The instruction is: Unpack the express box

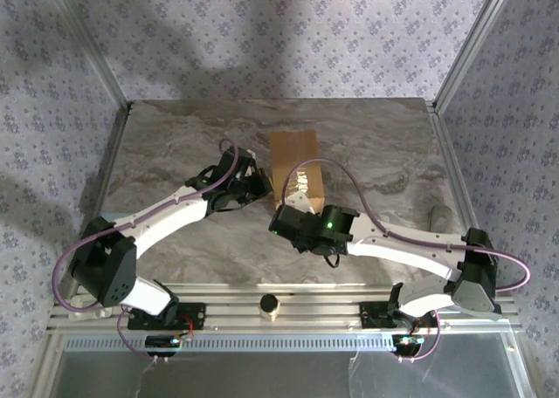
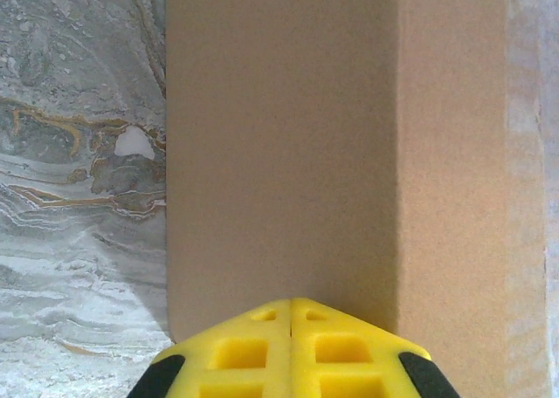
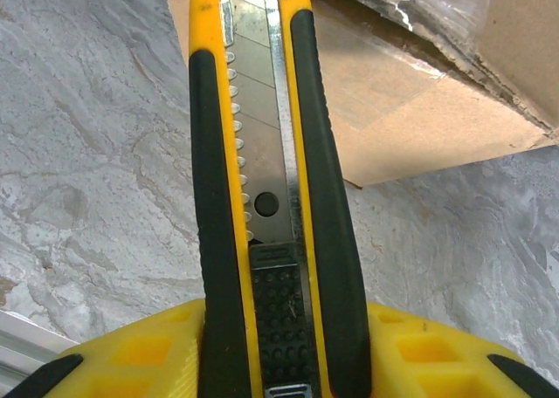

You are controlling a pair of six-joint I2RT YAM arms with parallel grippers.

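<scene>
The express box, brown cardboard, lies mid-table with its long side running away from me. My left gripper is shut and empty. Its yellow fingertips meet at the box's left side wall, seemingly touching it. My right gripper sits just in front of the box's near end, shut on a yellow-and-black utility knife. The knife points forward to the box's near end, where torn clear tape hangs from the cardboard. The blade tip is cut off by the frame's upper edge.
The marble table is fenced by aluminium posts at left and right. A grey cylinder lies by the table's right edge. A small round knob stands on the front rail between the arm bases.
</scene>
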